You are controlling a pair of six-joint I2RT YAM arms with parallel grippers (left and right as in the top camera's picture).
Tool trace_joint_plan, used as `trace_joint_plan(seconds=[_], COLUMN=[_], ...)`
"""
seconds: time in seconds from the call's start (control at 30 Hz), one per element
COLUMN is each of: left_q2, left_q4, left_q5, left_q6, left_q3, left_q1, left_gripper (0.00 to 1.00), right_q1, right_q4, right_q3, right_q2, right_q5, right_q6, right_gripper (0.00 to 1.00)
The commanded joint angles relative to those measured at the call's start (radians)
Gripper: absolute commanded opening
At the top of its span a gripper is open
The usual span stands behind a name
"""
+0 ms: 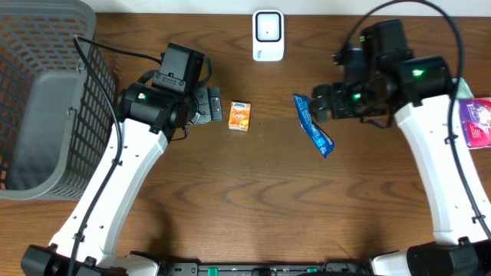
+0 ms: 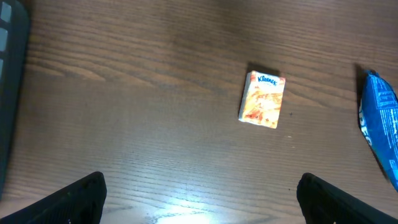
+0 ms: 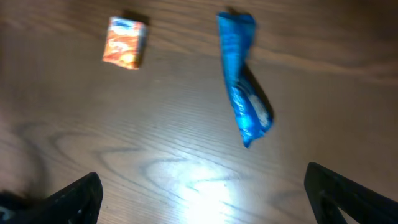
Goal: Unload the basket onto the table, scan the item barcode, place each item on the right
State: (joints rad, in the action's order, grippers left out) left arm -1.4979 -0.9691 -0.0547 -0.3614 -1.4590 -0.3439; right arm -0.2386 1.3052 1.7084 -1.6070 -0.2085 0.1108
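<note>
**Both tools apart, tissue pack well below the left one**

The left tool has its fingers spread wide with nothing between them. It points mostly down at the worktop; the tissue pack lies flat well below the fingertips, on the near side of the scanner and slightly toward the left arm from it. The pack's long axis runs toward and away from the scanner, crosswise to the tool's line of reach, so an advance down to it would probably let the fingers take it across its short width.

The right tool is equally wide and empty. It sits beside the upper end of the blue packet, which slants away from the scanner on the right-arm side. The left arm is the nearer one to the pack, and the scanner lies well apart from both items
</note>
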Motion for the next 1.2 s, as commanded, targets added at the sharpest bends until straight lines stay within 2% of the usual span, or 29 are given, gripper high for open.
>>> trace_joint_plan(seconds=[0.0,0.23,0.6,1.0,1.17], left_q2=[-0.006,-0.006,-0.006,-0.006,-0.006], left_q4=[-0.003,-0.003,-0.003,-0.003,-0.003], left_q5=[-0.006,-0.006,-0.006,-0.006,-0.006], left_q6=[0.01,0.01,0.01,0.01,0.01], left_q3=[-0.004,-0.004,-0.004,-0.004,-0.004], left_q1=[0.002,0.002,0.002,0.002,0.002], left_gripper=[0.98,0.98,0.98,0.98,0.98], right_q1=[-0.09,-0.191,-0.248,-0.253,-0.253], right_q4=[-0.029,-0.102,-0.095,-0.056,-0.103], right_q3=[0.004,0.004,0.004,0.05,0.046], right_q2=[0.01,-0.031,-0.248,-0.132,-0.098], right_q5=[0.02,0.231,0.237,0.24,0.27], right_q6=[-0.061,-0.064,-0.068,-0.068,-0.067], right_gripper=[0.99,0.99,0.99,0.99,0.98])
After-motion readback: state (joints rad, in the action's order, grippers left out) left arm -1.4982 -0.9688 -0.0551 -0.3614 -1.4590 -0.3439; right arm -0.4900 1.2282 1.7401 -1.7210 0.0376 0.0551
